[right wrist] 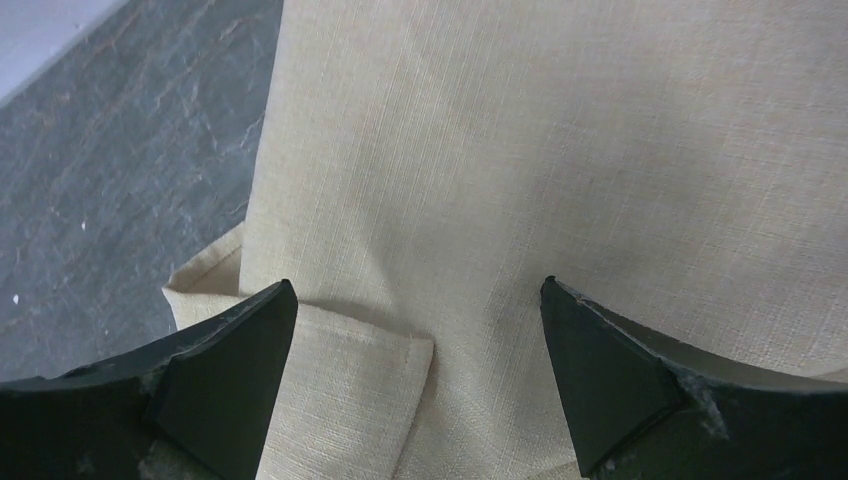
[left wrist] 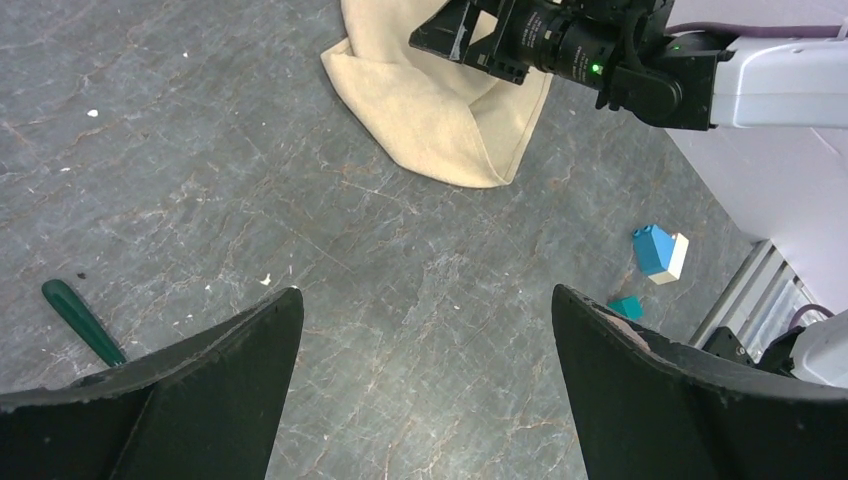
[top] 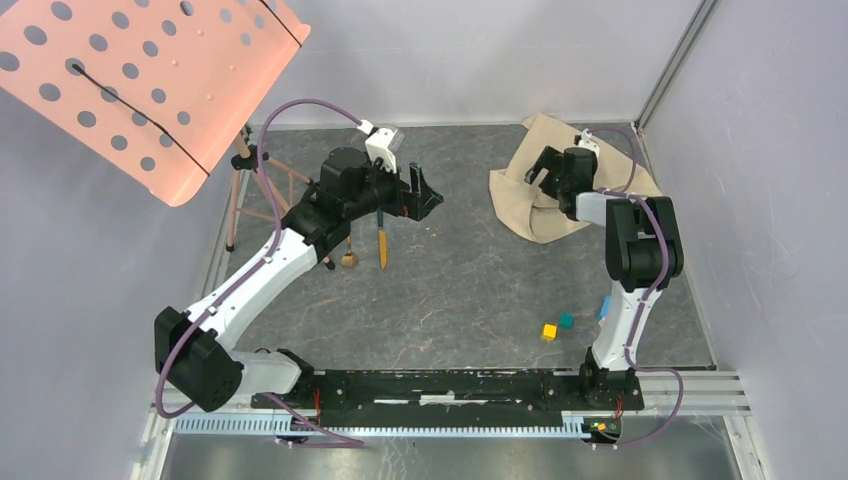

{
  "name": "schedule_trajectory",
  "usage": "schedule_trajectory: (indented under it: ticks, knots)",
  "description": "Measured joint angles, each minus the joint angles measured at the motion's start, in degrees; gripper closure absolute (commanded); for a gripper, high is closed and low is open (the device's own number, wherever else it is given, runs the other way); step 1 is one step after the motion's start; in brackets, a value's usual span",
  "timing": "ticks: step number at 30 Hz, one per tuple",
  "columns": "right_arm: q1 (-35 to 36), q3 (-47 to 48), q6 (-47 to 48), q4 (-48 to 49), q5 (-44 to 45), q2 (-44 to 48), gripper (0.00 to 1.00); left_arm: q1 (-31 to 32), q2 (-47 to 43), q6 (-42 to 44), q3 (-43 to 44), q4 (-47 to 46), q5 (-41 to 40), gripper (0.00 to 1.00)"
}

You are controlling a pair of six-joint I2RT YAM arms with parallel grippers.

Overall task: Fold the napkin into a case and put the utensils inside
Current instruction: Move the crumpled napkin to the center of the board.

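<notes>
Under right jaws (spread wide): napkin point(right wrist: 560, 150).

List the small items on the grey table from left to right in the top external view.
Gold spoon → gold knife with dark green handle → small yellow cube → small teal cube → blue block.

No writing, label, brand, number or sign can be read anywhere in these views, on the arms, the cloth, the blocks or the tabletop.
</notes>
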State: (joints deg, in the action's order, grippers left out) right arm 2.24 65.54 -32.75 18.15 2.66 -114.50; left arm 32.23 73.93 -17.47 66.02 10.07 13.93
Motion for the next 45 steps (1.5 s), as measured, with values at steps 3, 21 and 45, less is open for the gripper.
schedule_trajectory:
  ticks: [3,21,45]
  knots:
    - [0.63,0.00,0.17,-0.63,-2.58,-0.63,0.02,0.00,0.61,-0.02,0.00,0.59,0.15,0.00]
    - [22.95,-16.44,-3.10,12.02,-17.14,11.93,0.02,0.00,7.56,-0.17,1.57,5.88,-4.79,0.00]
    - [4.50,-3.34,25.20,-19.41,4.68,10.78,0.24,4.66,52.02,-2.54,35.98,29.90,-18.23,0.21]
